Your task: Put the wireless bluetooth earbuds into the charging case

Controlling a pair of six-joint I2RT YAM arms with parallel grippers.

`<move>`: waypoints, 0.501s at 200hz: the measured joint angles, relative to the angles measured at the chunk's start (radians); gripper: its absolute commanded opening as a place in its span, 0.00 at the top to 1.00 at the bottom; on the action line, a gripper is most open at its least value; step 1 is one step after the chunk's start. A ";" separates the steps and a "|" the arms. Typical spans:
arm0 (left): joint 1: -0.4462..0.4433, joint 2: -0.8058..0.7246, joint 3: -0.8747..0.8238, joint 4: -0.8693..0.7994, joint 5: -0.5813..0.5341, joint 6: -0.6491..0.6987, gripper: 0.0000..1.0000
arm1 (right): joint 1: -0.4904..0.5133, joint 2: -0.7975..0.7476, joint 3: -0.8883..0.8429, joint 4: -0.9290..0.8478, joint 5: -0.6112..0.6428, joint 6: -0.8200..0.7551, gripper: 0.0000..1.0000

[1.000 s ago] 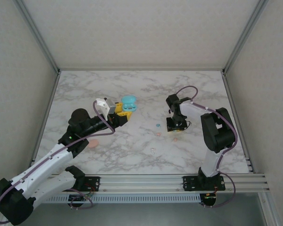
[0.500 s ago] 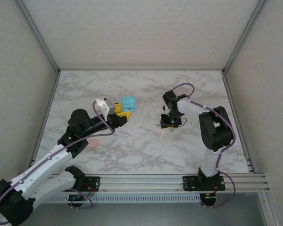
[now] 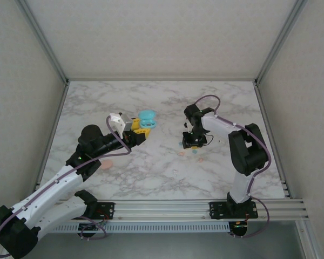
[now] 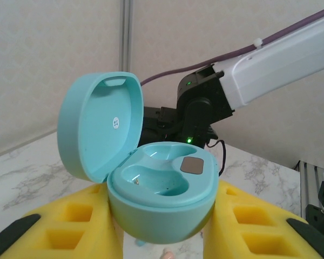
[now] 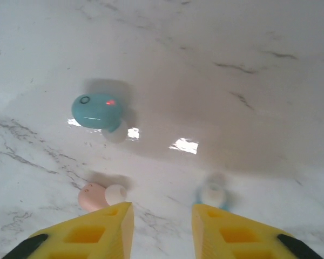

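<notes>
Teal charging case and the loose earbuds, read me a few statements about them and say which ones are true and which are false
1. The teal case stands open, its lid tipped back. True.
2. Both sockets in the case hold earbuds. False: they look empty.
3. The left jaws are closed on the case, one on each side. True.
4. The right jaws hold a teal earbud. False: nothing is between them, and that earbud lies on the table beyond them.
5. A salmon-pink earbud lies on the table close beside one of the right jaws. True.
</notes>
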 measured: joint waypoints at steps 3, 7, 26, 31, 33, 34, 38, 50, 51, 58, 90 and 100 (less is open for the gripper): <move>0.000 0.000 0.000 0.000 0.000 0.000 0.71 | 0.000 -0.008 0.000 -0.002 0.007 0.005 0.60; 0.000 0.000 0.000 -0.001 0.000 0.000 0.71 | 0.000 -0.017 0.000 -0.003 0.014 0.018 0.59; 0.000 -0.001 0.000 -0.006 -0.001 0.003 0.71 | 0.000 -0.074 -0.013 0.003 0.047 0.073 0.57; 0.000 -0.002 0.000 -0.009 -0.002 0.004 0.71 | 0.000 -0.087 -0.019 0.006 0.052 0.085 0.56; 0.000 -0.002 0.000 -0.010 -0.002 0.004 0.71 | 0.000 -0.091 -0.021 0.008 0.055 0.090 0.56; 0.000 -0.002 0.000 -0.010 -0.003 0.004 0.71 | 0.000 -0.094 -0.023 0.009 0.055 0.096 0.56; 0.000 -0.003 0.000 -0.012 -0.003 0.004 0.71 | 0.000 -0.101 -0.028 0.012 0.059 0.101 0.55; 0.000 -0.005 0.000 -0.016 -0.004 0.004 0.71 | 0.000 -0.109 -0.043 0.020 0.071 0.127 0.54; 0.000 -0.006 0.000 -0.016 -0.004 0.004 0.71 | 0.000 -0.109 -0.044 0.020 0.073 0.127 0.54; 0.000 -0.006 0.000 -0.016 -0.004 0.004 0.71 | -0.001 -0.105 -0.050 0.026 0.075 0.135 0.54; 0.000 -0.006 0.000 -0.018 -0.004 0.007 0.71 | -0.006 -0.062 -0.060 0.046 0.079 0.154 0.52; 0.000 -0.006 0.000 -0.018 -0.004 0.007 0.71 | -0.009 -0.047 -0.060 0.055 0.077 0.153 0.52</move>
